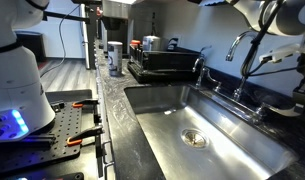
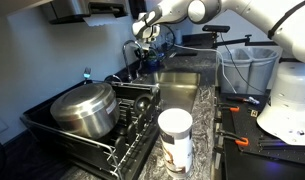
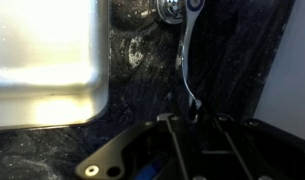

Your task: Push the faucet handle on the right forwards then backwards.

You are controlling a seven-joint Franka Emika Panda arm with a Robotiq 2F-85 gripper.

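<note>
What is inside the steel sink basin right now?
In an exterior view, the sink shows only a round drain strainer on its bare, shiny bottom. What lies under the strainer is covered, and the basin's lower right part runs out of the picture.

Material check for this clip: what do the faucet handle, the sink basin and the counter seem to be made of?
The faucet handle looks like polished chrome-plated metal, with mirror-bright highlights along the lever. The sink basin appears to be brushed stainless steel, with soft, streaky reflections. The counter is dark, glossy and speckled, probably granite or an imitation.
</note>
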